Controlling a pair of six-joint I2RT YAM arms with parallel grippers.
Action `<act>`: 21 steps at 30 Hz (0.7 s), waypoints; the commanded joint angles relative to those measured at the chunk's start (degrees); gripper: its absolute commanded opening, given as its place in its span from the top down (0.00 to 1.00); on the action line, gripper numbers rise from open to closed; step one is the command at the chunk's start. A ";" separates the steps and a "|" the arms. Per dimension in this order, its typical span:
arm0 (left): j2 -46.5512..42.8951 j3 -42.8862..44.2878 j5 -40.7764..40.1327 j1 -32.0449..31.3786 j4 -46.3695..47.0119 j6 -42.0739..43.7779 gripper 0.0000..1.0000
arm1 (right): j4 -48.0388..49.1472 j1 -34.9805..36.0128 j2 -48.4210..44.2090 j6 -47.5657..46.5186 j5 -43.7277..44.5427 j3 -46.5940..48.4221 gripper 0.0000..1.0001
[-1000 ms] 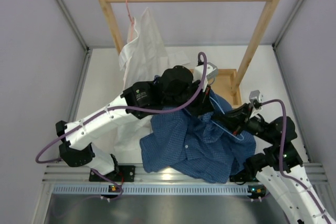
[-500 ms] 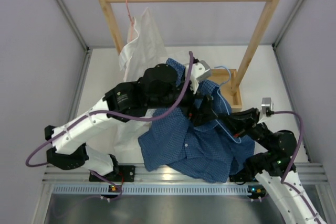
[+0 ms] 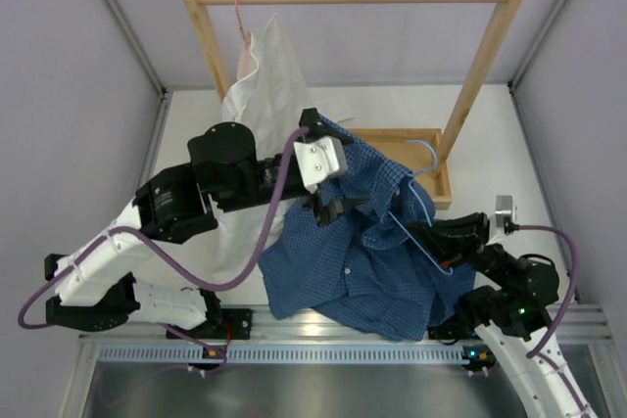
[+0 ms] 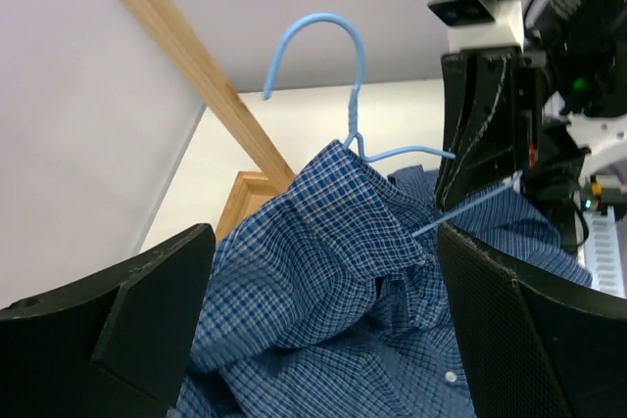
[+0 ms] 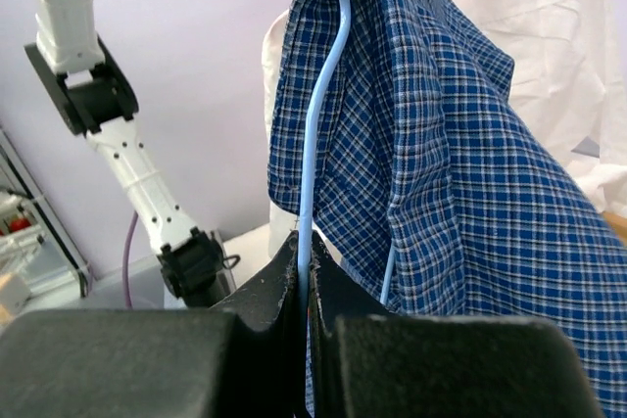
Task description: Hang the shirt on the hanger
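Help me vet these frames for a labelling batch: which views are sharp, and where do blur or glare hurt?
Top external: even, soft light; the dark blue checked shirt sharp, the hanging white shirt low in contrast. Left wrist: the thin light-blue wire hanger crisp, the black fingers blurred at both bottom corners. Right wrist: checks crisp, blurred dark fingers fill the bottom.

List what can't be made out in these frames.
- hanger far shoulder: inside the shirt, all views.
- shirt sleeves: lost in bunched folds, top external.
- left gripper: open; touching cloth or not, unclear in either view.
- white shirt lower part: top external, behind left arm.
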 commanded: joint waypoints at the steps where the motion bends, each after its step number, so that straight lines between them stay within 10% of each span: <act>1: 1.76 -2.37 8.09 -0.15 3.22 9.74 0.02 | -2.08 0.63 -1.97 -4.68 -3.09 4.16 1.00; 21: 8.18 2.11 12.86 -0.15 -11.98 8.34 0.20 | -21.25 0.72 -2.68 -12.34 -13.38 16.29 1.00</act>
